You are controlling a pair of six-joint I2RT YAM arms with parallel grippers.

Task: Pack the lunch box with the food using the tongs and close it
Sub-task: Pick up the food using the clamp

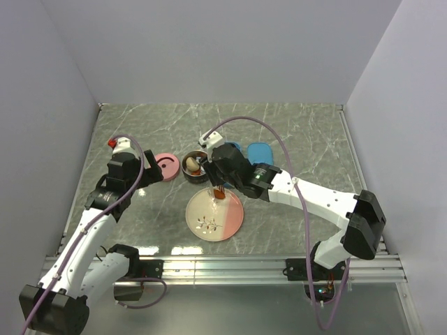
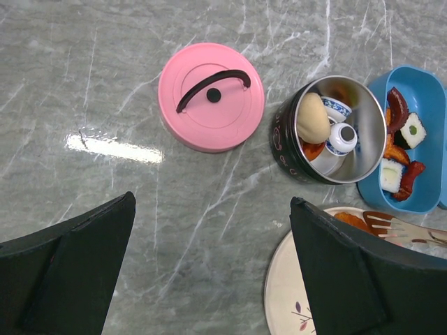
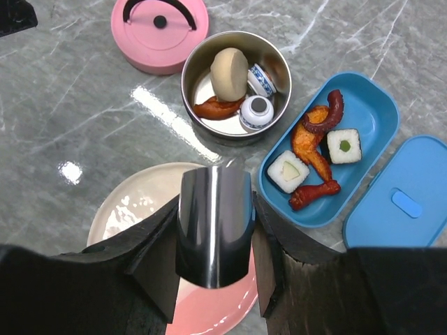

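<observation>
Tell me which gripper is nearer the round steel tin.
Right. The right gripper, holding the tongs, sits beside the round steel tin; the left gripper hangs open farther off, past the pink lid.

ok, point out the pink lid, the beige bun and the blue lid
pink lid (image 2: 211,98): left wrist view, on its centre knob.
beige bun (image 3: 230,72): right wrist view, middle of its top.
blue lid (image 3: 401,202): right wrist view, on its raised centre tab.

One round metal tin (image 3: 190,66), one blue tray (image 3: 377,98), one pink lid (image 3: 159,31), one blue lid (image 3: 401,202), one plate (image 3: 126,209), one pair of tongs (image 3: 213,230). Two sushi squares (image 3: 344,145), two blue-and-white pieces (image 3: 255,112), one beige bun (image 3: 229,72), one red sausage (image 3: 314,192).
</observation>
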